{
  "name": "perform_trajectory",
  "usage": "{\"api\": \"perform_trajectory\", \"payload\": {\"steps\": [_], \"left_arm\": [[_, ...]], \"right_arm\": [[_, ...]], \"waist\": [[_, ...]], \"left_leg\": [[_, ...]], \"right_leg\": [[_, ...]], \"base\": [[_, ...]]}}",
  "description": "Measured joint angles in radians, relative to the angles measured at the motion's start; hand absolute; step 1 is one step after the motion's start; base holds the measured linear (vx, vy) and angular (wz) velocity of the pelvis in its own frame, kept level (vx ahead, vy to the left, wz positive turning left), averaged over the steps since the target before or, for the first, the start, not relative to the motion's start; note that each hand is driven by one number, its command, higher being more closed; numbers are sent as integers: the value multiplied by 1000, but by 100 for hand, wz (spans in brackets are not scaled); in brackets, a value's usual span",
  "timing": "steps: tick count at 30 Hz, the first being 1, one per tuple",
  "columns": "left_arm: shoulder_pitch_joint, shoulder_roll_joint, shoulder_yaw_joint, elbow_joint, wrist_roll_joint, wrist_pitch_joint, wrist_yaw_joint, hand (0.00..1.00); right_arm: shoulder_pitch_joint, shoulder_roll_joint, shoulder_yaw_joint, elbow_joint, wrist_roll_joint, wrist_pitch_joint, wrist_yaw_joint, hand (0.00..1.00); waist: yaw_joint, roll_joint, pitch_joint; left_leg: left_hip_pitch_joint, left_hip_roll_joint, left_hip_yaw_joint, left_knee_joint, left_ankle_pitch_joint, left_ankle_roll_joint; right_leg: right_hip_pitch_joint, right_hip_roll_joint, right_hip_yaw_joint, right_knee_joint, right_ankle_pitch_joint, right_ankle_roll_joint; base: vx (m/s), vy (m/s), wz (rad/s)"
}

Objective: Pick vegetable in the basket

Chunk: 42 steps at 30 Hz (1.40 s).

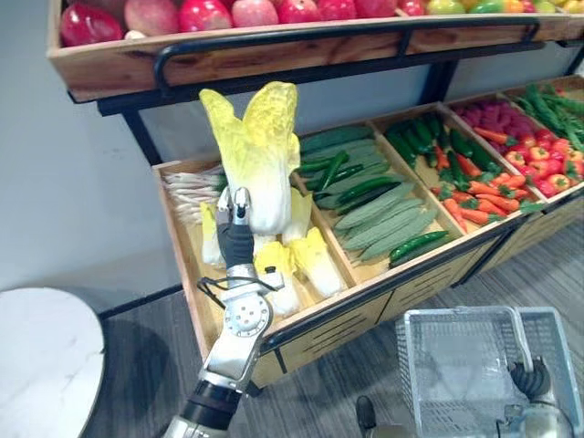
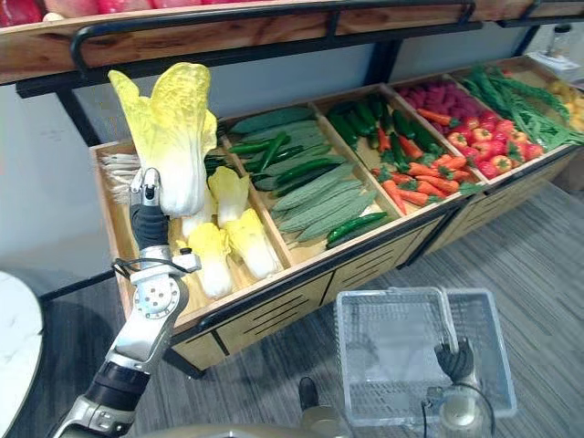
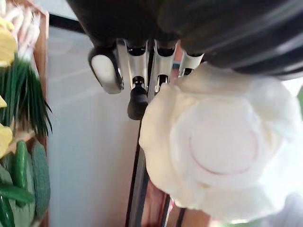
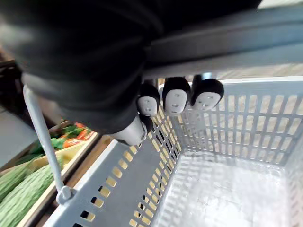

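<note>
The wooden produce stand [image 1: 338, 328] spans my view, its compartments running from pale cabbages [image 1: 315, 260] on the left through cucumbers [image 1: 379, 219] to carrots [image 1: 479, 196] further right. Lower right, off the stand, hangs the grey slatted basket [image 1: 461, 314], with nothing in it. The big cabbage [image 1: 260, 155] I'm after is up in the air over the leftmost compartment, upright with its yellow leaves on top, well apart from the basket. My left hand [image 1: 235, 239] grips it from below, fingers [image 3: 137, 71] wrapped against the white stalk end (the cut base faces the wrist camera). My right hand [image 2: 453, 359] has its fingers [image 4: 176, 99] curled over the basket's handle [image 4: 227, 40].
</note>
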Motion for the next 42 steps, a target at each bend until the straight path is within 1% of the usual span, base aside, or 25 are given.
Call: {"api": "perform_trajectory", "payload": {"steps": [1, 2, 4, 5, 6, 8, 9, 10, 13, 16, 18, 19, 20, 21, 22, 23, 24, 26, 27, 30, 31, 35, 39, 41, 42], "left_arm": [[9, 15, -4, -18, 0, -3, -31, 100], [10, 21, -9, -21, 2, -7, -43, 100], [19, 38, -19, -21, 5, -30, -89, 100], [22, 45, -21, -21, 5, -36, -104, 100], [27, 57, -27, -21, 5, -43, -125, 100], [48, 92, -52, -21, 6, -61, -176, 100], [48, 99, -62, -21, 7, -64, -186, 100], [48, 112, -81, -21, 7, -77, -210, 100], [48, 146, -145, -21, 9, -110, -293, 100], [46, 170, -196, -21, 19, -123, -352, 100], [45, 195, -247, -21, 21, -136, -420, 100], [43, 203, -265, -21, 21, -143, -435, 100], [35, 225, -307, -20, 21, -156, -465, 100], [18, 245, -356, -20, 21, -159, -499, 100], [11, 254, -379, -19, 22, -162, -515, 100], [2, 263, -408, -18, 21, -169, -539, 100], [-14, 276, -455, -18, 20, -178, -580, 100], [-31, 289, -501, -18, 19, -187, -615, 100], [-46, 299, -547, -18, 17, -187, -647, 100], [-68, 310, -606, -17, 14, -188, -694, 100], [-85, 325, -643, -12, 11, -188, -716, 100], [-121, 348, -723, 35, -4, -188, -750, 100], [-153, 355, -809, 79, 6, -188, -752, 100], [-172, 353, -831, 100, 15, -188, -748, 100], [-178, 343, -835, 120, 38, -188, -743, 100]], "right_arm": [[9, -25, 17, -37, -4, -12, 49, 100], [17, -42, 29, -53, -5, -22, 71, 100], [21, -106, 62, -111, -4, -50, 148, 100], [21, -126, 70, -127, -3, -60, 171, 100], [21, -156, 81, -148, -3, -77, 202, 100], [10, -244, 118, -195, 19, -110, 282, 100], [10, -265, 125, -208, 27, -113, 297, 100], [-1, -307, 148, -214, 55, -123, 327, 100], [-47, -389, 188, -213, 110, -123, 396, 100], [-76, -431, 226, -213, 126, -120, 443, 100], [-105, -475, 271, -213, 131, -117, 494, 100], [-111, -484, 282, -213, 131, -117, 505, 100], [-123, -503, 307, -213, 131, -116, 522, 100], [-125, -511, 314, -214, 131, -115, 544, 100], [-127, -514, 319, -214, 131, -114, 555, 100], [-132, -524, 335, -214, 131, -111, 566, 100], [-133, -550, 350, -223, 131, -108, 590, 100], [-133, -570, 352, -238, 131, -107, 601, 100], [-133, -588, 360, -257, 131, -105, 606, 100], [-132, -608, 372, -282, 131, -104, 623, 100], [-130, -608, 382, -294, 131, -104, 633, 100], [-127, -608, 389, -316, 130, -106, 649, 100], [-129, -608, 394, -346, 131, -110, 664, 100], [-137, -608, 411, -355, 131, -110, 671, 100], [-144, -608, 423, -366, 131, -114, 673, 100]], "waist": [[-4, -5, 2], [-5, -6, 3], [-6, -7, 4], [-9, -7, 4], [-18, -8, 4], [-21, -8, 5], [-23, -10, 5], [-26, -11, 6], [-32, -10, 6], [-34, -10, 6], [-37, -8, 5], [-40, -8, 5], [-47, -8, 5], [-49, -8, 5], [-49, -8, 5], [-49, -5, 4], [-52, 2, 4], [-55, 11, 5], [-62, 22, -1], [-62, 27, -4], [-68, 27, -4], [-75, 30, -6], [-84, 31, -8], [-85, 31, -12], [-86, 32, -12]], "left_leg": [[2, 0, 6, 8, -6, 2], [5, -1, 12, 9, -8, 2], [17, -3, 32, 13, -18, 1], [16, -2, 34, 15, -22, 2], [16, -3, 38, 20, -26, 3], [25, -3, 64, 29, -36, 4], [30, -5, 68, 29, -37, 4], [33, -8, 76, 29, -37, 4], [35, -17, 91, 25, -37, 4], [42, -16, 105, 24, -37, 4], [52, -16, 113, 23, -37, 4], [52, -16, 114, 23, -37, 4], [54, -16, 118, 23, -37, 4], [59, -15, 125, 23, -37, 4], [63, -14, 132, 22, -37, 4], [68, -11, 141, 22, -37, 4], [75, -10, 154, 21, -37, 4], [83, -11, 168, 17, -37, 3], [85, -11, 172, 8, -36, 3], [88, -10, 196, 8, -40, -3], [90, -8, 199, 8, -42, -6], [92, -7, 218, 8, -44, -10], [98, -6, 226, 9, -47, -15], [98, -7, 240, 10, -47, -15], [98, -7, 249, 10, -49, -18]], "right_leg": [[0, 2, 10, 1, 0, 0], [0, 2, 14, 1, 1, 2], [0, 6, 29, 4, 2, 2], [0, 6, 31, 4, 2, 3], [0, 10, 36, 3, 3, 4], [-1, 15, 57, -2, 6, 3], [-1, 14, 60, -3, 6, 3], [-3, 15, 67, -3, 6, 3], [-16, 15, 80, -3, 9, 4], [-16, 20, 88, -3, 9, 4], [-16, 26, 102, 0, 9, 4], [-16, 26, 104, 0, 9, 4], [-17, 27, 105, 1, 9, 4], [-19, 28, 105, 1, 6, -1], [-18, 30, 105, 2, -3, -14], [-20, 28, 99, 7, -20, -37], [-30, 24, 55, 28, -35, -58], [-40, 21, 29, 50, -35, -58], [-48, 21, 17, 56, -36, -58], [-60, 18, -10, 71, -40, -57], [-64, 18, -20, 81, -40, -57], [-71, 17, -30, 93, -40, -57], [-75, 19, -31, 108, -40, -57], [-89, 20, -28, 123, -40, -56], [-92, 21, -25, 128, -40, -55]], "base": [[-40, -14, -37], [-35, -15, -24], [-54, -11, -25], [-54, -14, -18], [-42, -26, -16], [-46, -24, -28], [-29, -15, -25], [-17, -17, -18], [2, -24, -17], [14, -35, -14], [13, -54, -19], [6, -63, -11], [-7, -62, -8], [-13, -52, -10], [-14, -44, -16], [-9, -52, -23], [-5, -50, -24], [6, -40, -19], [21, -33, -15], [20, -22, -16], [18, -20, -10], [8, -6, -5], [12, 4, -4], [22, 8, -13], [18, 5, -15]]}}
